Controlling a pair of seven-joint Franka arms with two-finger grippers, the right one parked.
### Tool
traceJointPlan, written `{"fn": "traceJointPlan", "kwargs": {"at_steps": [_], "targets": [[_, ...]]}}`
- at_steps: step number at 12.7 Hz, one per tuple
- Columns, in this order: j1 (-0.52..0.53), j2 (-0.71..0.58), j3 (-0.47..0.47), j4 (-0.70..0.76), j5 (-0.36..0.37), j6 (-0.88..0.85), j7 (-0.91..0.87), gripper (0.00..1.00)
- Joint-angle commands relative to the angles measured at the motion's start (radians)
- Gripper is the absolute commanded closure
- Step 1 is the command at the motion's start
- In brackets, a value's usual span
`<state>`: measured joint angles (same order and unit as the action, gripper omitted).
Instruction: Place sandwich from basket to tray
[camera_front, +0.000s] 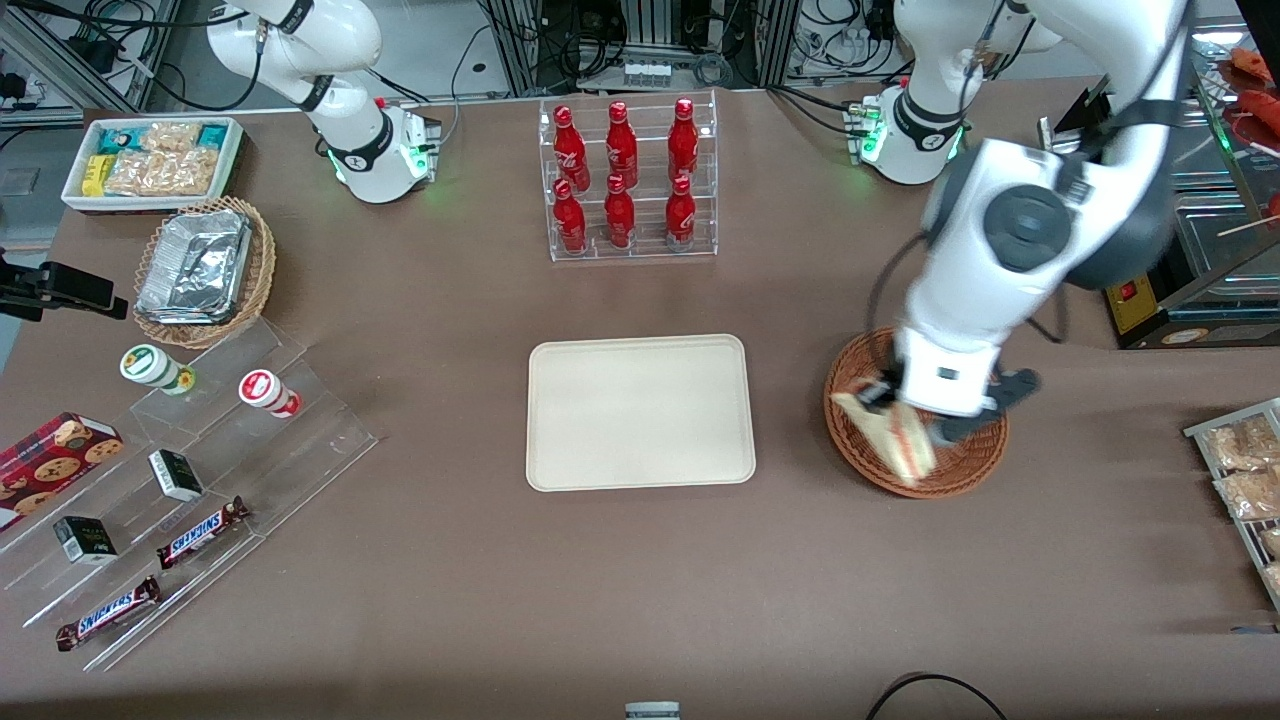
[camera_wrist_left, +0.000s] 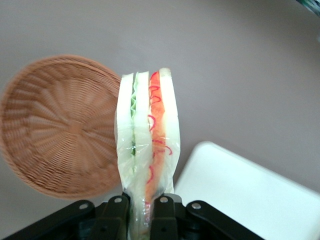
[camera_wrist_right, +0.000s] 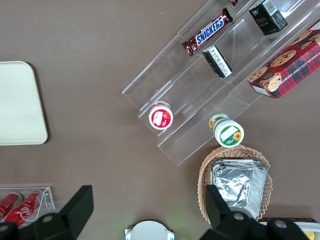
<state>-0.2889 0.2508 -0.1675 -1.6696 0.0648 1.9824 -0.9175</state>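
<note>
- Pincer (camera_front: 915, 425) hung over the basket (camera_front: 975, 470), fingers (camera_wrist_left: 116, 212) clamped on one corner of the sandwich (camera_front: 893, 432); wrist view showed the wedge pinched between both pads.
- Sandwich (camera_wrist_left: 146, 150) was lifted clear of the wicker, in clear wrap, held over the basket's tray-side portion.
- Long axis ran straight out from the fingers; in the front view it slanted toward the front camera. Filling stripe faced the wrist camera: green layer on the basket side, orange-red layer on the tray side.
- Basket (camera_wrist_left: 55, 125) interior looked bare in the wrist view; its rim sat just beside the wedge's green-side bread.
- Tray (camera_front: 640, 412) lay flat on the tabletop (camera_front: 640, 600), surface bare, apart from the basket, with an open strip of tabletop between them. Tray corner (camera_wrist_left: 250, 190) showed near the fingers in the wrist view.
- Bottle rack (camera_front: 628, 180) stood farther from the front camera than the tray, with open tabletop between.
- Wire rack of snack packs (camera_front: 1245, 480) sat at the working arm's end of the tabletop, well apart from the basket.
</note>
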Motion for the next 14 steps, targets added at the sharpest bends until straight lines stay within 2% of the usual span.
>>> {"fn": "traceJointPlan", "kwargs": {"at_steps": [1,4,7,14], "targets": [[-0.140,0.091,0.011,0.053,0.015,-0.010,-0.004,1.00],[-0.251,0.206,-0.004,0.123,0.006,0.018,0.069,1.00],[-0.335,0.329,-0.020,0.159,0.015,0.143,0.094,1.00],[-0.374,0.484,-0.020,0.226,0.018,0.282,0.063,1.00]]}}
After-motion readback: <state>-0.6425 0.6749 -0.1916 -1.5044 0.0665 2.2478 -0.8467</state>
